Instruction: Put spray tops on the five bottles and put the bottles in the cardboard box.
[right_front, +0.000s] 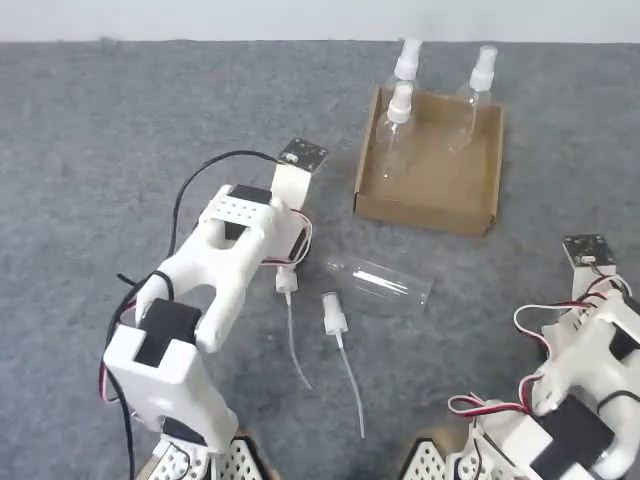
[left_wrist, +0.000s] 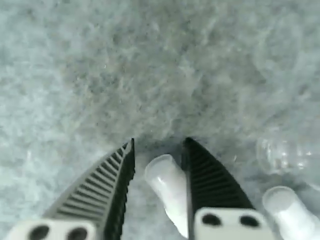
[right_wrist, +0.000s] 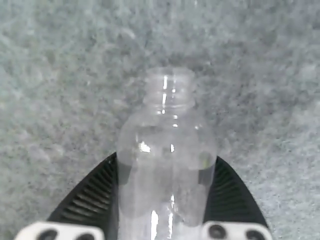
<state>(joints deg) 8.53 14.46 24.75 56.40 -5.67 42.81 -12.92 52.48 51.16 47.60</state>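
Note:
My left gripper (left_wrist: 157, 150) is open and low over the grey cloth, straddling a white spray top (left_wrist: 167, 192) that rests against one finger. From above, that spray top (right_front: 287, 282) lies with its thin tube trailing toward the front. A second spray top (right_front: 334, 315) lies beside it. A clear, topless bottle (right_front: 378, 280) lies on its side just right of them. My right gripper (right_wrist: 166, 160) is shut on another clear bottle (right_wrist: 165, 150) with a bare neck. Three bottles with spray tops stand at the cardboard box (right_front: 425, 212).
The grey cloth (right_front: 120, 130) covers the whole table. The right arm (right_front: 590, 360) sits at the front right corner, the left arm (right_front: 215, 270) at the front left. Red and black cables loop off both arms.

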